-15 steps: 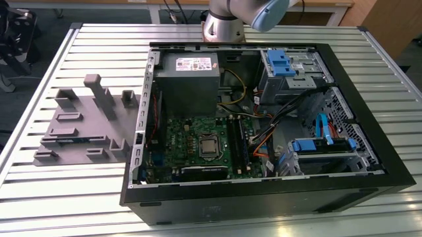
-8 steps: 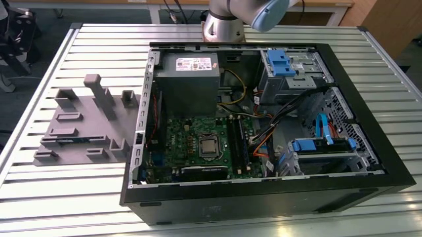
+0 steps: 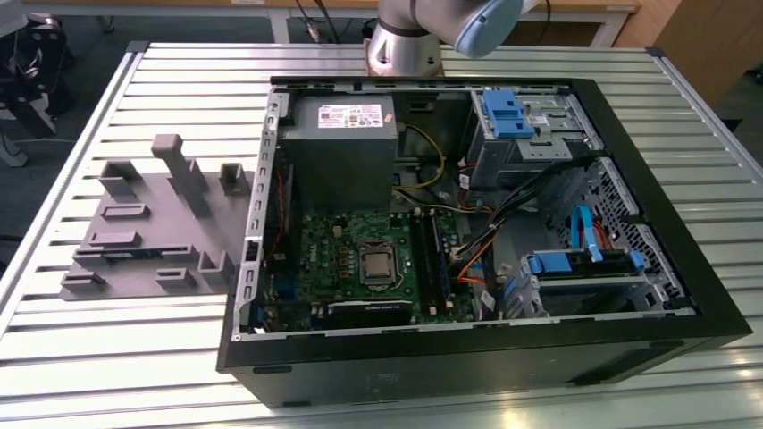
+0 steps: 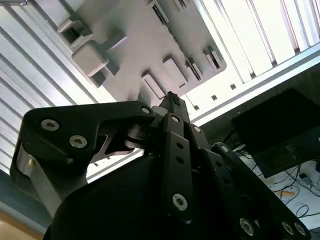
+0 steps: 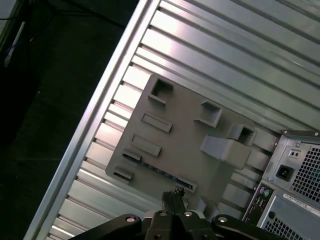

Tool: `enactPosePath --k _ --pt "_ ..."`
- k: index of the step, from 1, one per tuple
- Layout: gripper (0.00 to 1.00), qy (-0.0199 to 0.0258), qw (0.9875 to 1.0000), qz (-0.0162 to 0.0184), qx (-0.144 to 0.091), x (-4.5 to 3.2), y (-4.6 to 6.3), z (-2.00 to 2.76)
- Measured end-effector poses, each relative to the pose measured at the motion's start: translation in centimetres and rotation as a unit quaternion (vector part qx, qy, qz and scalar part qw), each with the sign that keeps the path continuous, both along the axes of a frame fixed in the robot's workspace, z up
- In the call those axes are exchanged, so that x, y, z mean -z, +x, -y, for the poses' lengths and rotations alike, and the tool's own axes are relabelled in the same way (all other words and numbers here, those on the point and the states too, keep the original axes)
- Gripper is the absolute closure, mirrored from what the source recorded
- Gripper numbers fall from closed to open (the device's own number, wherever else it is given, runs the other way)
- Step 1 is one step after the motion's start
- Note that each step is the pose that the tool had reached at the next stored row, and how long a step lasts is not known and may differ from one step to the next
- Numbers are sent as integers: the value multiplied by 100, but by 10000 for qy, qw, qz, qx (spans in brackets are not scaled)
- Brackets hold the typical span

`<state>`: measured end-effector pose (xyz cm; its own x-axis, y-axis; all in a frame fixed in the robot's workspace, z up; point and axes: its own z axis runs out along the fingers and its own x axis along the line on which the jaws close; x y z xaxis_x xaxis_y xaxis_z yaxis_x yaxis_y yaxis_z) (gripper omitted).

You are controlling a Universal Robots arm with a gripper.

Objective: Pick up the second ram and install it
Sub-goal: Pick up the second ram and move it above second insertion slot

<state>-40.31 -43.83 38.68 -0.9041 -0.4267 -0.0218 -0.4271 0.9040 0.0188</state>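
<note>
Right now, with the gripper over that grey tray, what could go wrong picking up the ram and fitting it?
The ram lies low in a narrow slot of the grey tray, so the shut gripper could strike the raised blocks if misaligned. In the exterior view, loose cables run beside the memory slots and might snag the stick.

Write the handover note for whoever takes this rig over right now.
Gripper: shut, holding nothing, hanging above the grey tray beside the open computer case.
Memory stick: sits in a long slot of the tray, well below the gripper's tip, not gripped.
Done: nothing on this stick yet.
Left: the pick-up, then seating it in the black memory slots inside the case.
</note>
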Motion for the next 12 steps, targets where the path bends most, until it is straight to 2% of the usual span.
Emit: enactPosePath --k 6,12 --pt "89 -4 9993 0 -380 4 0 0" --pt "89 -12 9972 0 -753 8 0 0"
